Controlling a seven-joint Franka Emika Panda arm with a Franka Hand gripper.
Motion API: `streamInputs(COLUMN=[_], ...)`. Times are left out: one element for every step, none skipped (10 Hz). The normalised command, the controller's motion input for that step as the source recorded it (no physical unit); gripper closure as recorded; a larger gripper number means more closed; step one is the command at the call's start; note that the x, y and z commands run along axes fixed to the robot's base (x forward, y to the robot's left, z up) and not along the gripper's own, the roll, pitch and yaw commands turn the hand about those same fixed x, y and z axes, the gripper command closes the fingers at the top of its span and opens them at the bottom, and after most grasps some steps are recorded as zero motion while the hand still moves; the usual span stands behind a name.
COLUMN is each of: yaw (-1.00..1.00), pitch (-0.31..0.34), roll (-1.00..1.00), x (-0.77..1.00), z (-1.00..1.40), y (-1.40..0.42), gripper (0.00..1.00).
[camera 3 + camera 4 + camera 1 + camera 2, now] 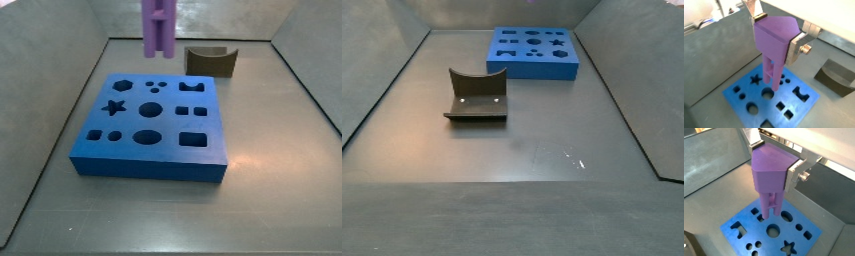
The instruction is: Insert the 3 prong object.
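My gripper (776, 32) is shut on the 3 prong object (774, 42), a tall lavender piece held upright by its wide head, prongs pointing down. The silver fingers (795, 172) clamp its two sides in both wrist views. The prongs (769, 205) hang above the flat blue block (754, 227), near the edge that carries the small round holes. In a side view the 3 prong object (158, 28) hangs clear above the far edge of the blue block (147, 168); the gripper is above that picture's edge. In a side view the blue block (529, 69) lies at the far end, and neither gripper nor piece is in view.
A dark brown holder with an inward-curved top (210, 60) stands beyond the blue block, and shows in a wrist view (836, 77) and a side view (476, 97). Grey walls (54, 110) enclose the floor on all sides.
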Motion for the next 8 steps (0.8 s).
streamInputs(yaw=[-0.38,-0.15,-0.19,-0.46,-0.99,-1.00,-1.00,-1.00], pitch=[0.000,0.000,0.000,0.000,-0.031,-0.027,-0.029,-0.029], roll=[0.11,0.12,0.12,0.04,0.02,0.03,0.03,0.01], x=[-0.15,-0.28,-0.27,-0.13,0.00,0.00,0.00,0.00], z=[-0.77,-0.76,-0.75,-0.73,-0.53,-0.47,-0.47,-0.46], y=[0.63,0.83,0.79,0.60,0.05,0.00,0.00,0.00], gripper=[1.00,1.00,1.00,1.00,1.00,1.00,1.00,1.00])
